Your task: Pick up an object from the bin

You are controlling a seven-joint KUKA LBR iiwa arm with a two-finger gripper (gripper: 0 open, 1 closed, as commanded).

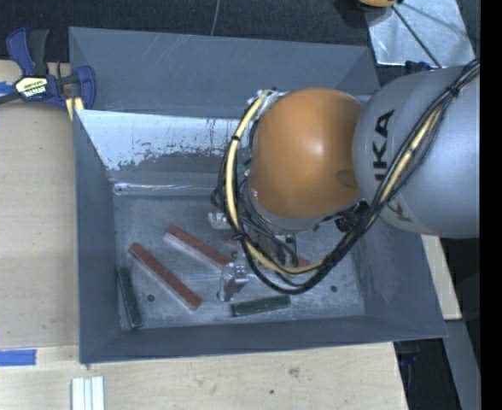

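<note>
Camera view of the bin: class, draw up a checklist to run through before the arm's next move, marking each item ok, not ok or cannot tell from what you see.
1. Tool low inside the bin, away from its walls: ok.
2. A thing close to the tool: ok; one reddish-brown stick lies just beside it, a dark green stick just in front.
3. Tool already holding something: cannot tell.
4. Things lie apart, not heaped: ok; the other reddish-brown stick and the green stick by the wall lie singly.
5. Yellow cables free of the sticks: cannot tell.
</note>
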